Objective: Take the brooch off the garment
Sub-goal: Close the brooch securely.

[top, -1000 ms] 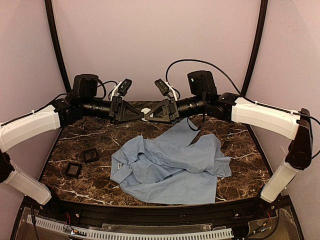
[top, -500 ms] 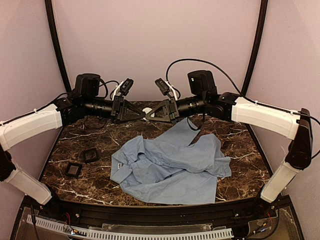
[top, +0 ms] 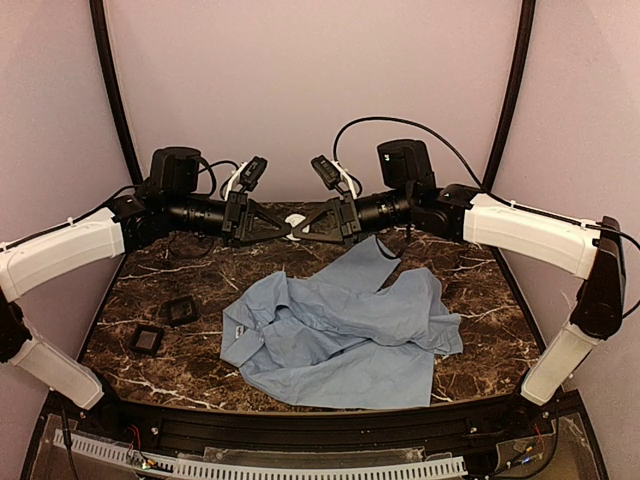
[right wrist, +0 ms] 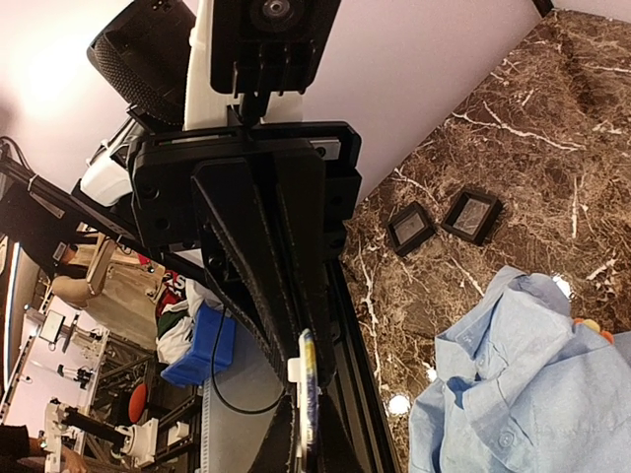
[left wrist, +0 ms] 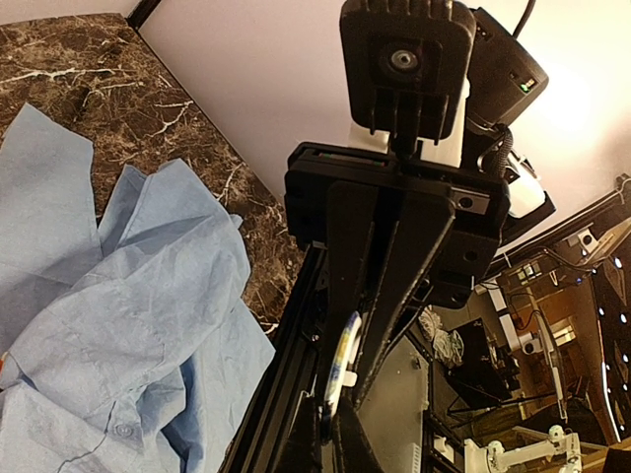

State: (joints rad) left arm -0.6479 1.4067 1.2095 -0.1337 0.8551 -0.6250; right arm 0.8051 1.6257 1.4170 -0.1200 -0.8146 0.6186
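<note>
garment (top: 345, 325): light blue shirt, crumpled in a loose heap on the marble tabletop (top: 480, 270), collar toward the near-left of the heap.

brooch (right wrist: 588, 326): shows only in the two wrist views, a small orange-and-yellow spot at the rim of a garment fold, touching the cloth. the top view does not show it, probably because it sits low in the folds. whether it is pinned cannot be told from here. judged: removal not yet done.

left tool (top: 285, 228) and right tool (top: 306, 227): both raised off the tabletop, just beyond the garment's far edge, levelled and pointing tip to tip at each other. neither touches the garment.

between the tips: a thin white piece (left wrist: 342, 363), seen edge-on, with a trace of yellow and blue. each tool's fingers taper to a near-closed v on it, so both appear pinched down on the same piece. what the piece is cannot be told. judged: the nose-to-nose pose above the garment reads as a pass or a shared pull, held in the air so the cloth stays out of the way.

two black square pads (top: 180, 309) (top: 148, 340): flat on the tabletop, to the robot's left of the garment, apart from it.
</note>
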